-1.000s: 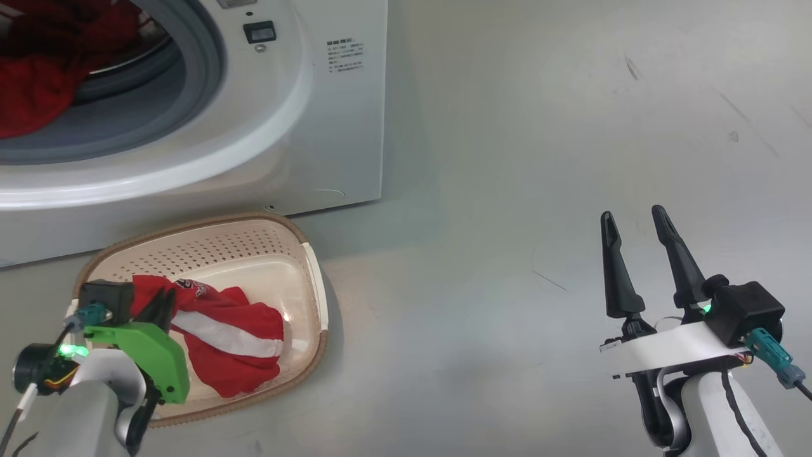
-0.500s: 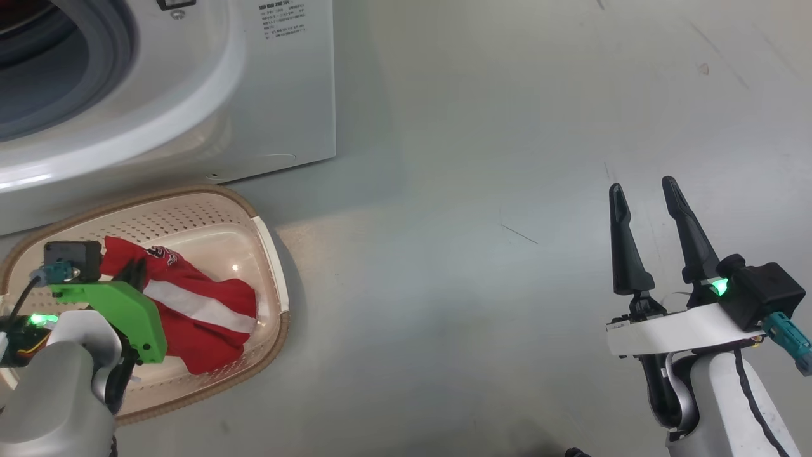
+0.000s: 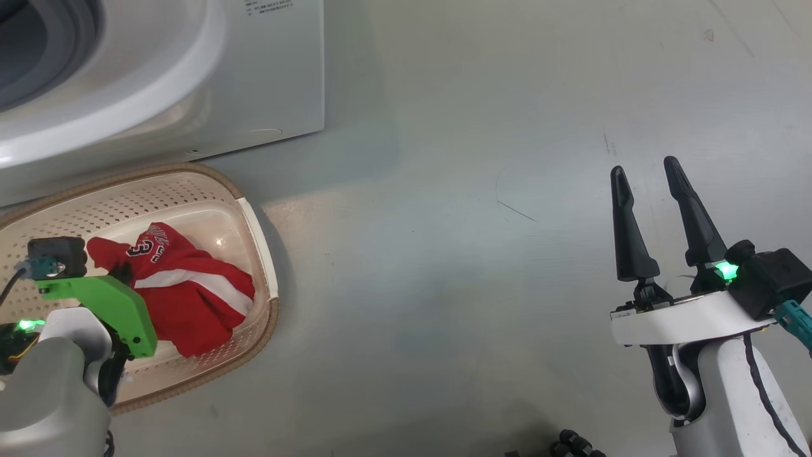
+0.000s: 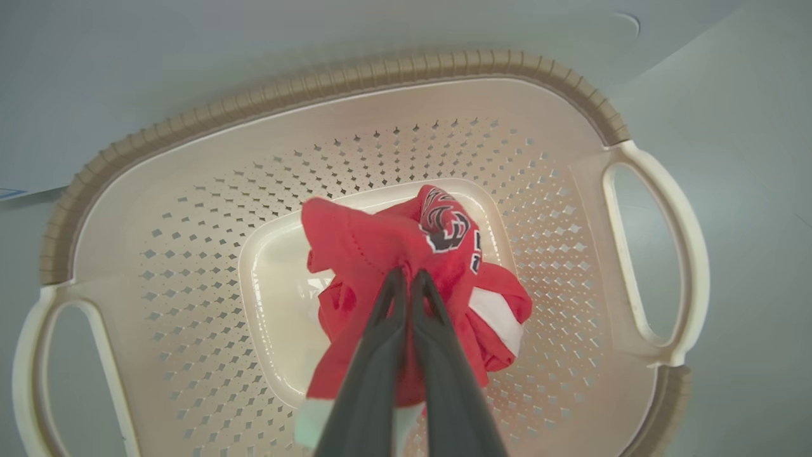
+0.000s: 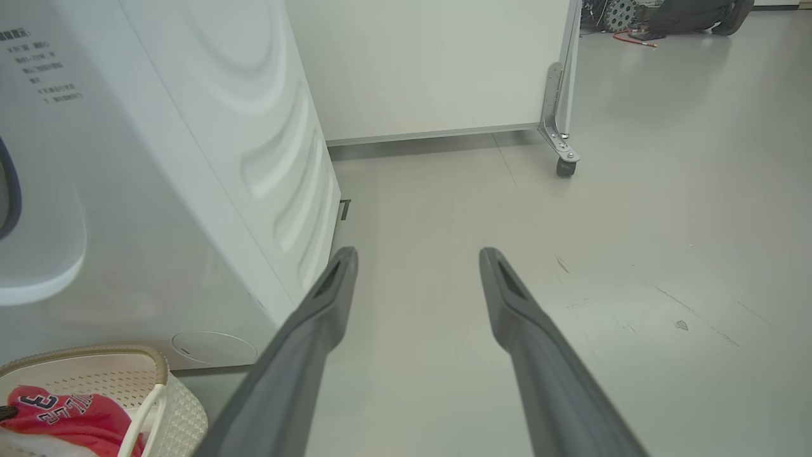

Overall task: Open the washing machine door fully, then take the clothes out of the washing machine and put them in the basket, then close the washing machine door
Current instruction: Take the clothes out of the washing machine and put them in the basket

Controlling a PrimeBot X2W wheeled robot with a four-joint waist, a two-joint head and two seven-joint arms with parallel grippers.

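Pinching a bunched fold of the red shirt (image 4: 374, 238) in the left gripper (image 4: 406, 279), fingers pressed together on the cloth, straight above the middle of the basket (image 4: 330, 79). Probably resting the lower folds on the basket floor already, though hard to judge looking straight down. Nothing sideways to cover for the drop: just below the fingertips, crumpled into a lump with no clear long axis. Over bare floor, well apart from the basket: the right gripper (image 3: 644, 166), spread wide and empty, clearly the farther arm. Just behind the basket, the washing machine (image 3: 273, 76), its opening cut off at the head view's top left corner; impossible to tell what is left inside.
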